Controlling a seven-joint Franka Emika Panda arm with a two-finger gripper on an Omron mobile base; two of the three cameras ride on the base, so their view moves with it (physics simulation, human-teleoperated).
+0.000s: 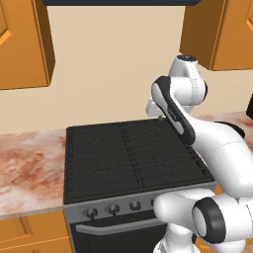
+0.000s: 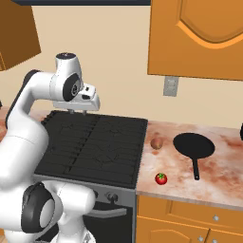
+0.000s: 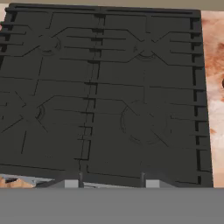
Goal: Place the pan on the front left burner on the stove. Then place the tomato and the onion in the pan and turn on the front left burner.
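Pan (image 2: 193, 144), flat, round and all black with a long straight handle pointing toward the near edge, lies on the marbled desk (image 2: 223, 175) right of the stove (image 2: 95, 142). Brownish onion (image 2: 157, 143) sits just left of it; red tomato (image 2: 161, 179) lies nearer the front edge. Gripper (image 2: 78, 112) hovers over the near grates, its fingers (image 3: 152, 182) parted and holding nothing.
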